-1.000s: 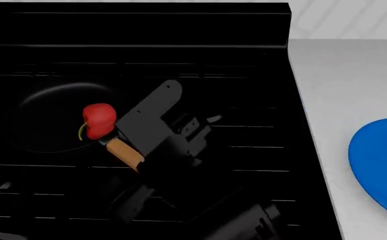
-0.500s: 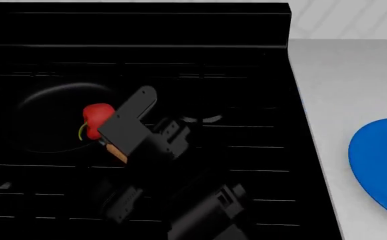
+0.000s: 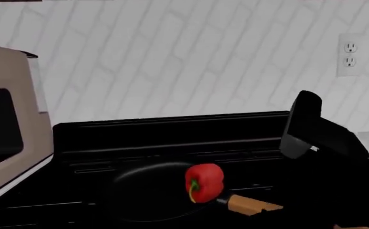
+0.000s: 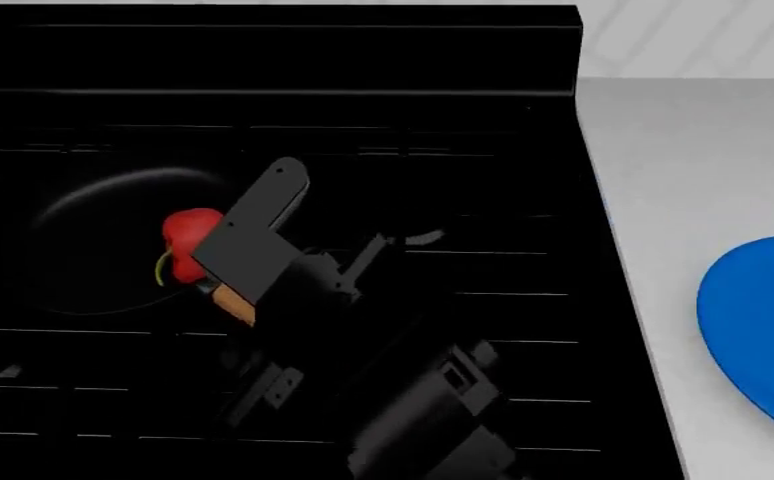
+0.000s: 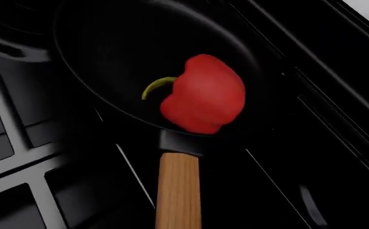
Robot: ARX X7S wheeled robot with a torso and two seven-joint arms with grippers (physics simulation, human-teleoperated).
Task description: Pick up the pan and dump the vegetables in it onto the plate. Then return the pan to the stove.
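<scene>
Head view: the pan (image 4: pixel 114 235) sits on the stove (image 4: pixel 294 100) over a burner toward the left, nothing lifted yet as far as can be judged. Red bell pepper (image 4: pixel 187 235) lies inside the pan near the handle side. Right gripper (image 4: pixel 260 262) is down over the wooden handle (image 4: pixel 238 300), just behind the pan's rim; black body hides the fingers, so whether they are spread or clamped on the handle cannot be told. Right wrist view looks straight along the handle (image 5: pixel 178 191) to the pepper (image 5: pixel 202 94); no fingertips show. Left gripper is out of every picture; its camera only watches pan (image 3: pixel 146 191) and pepper (image 3: pixel 203 182) from the side. Blue plate (image 4: pixel 761 330) waits on the counter (image 4: pixel 681 160) well apart to the right, bare where visible. Judgement: task at the grasp stage; lift, carry, dump and return all remain.
</scene>
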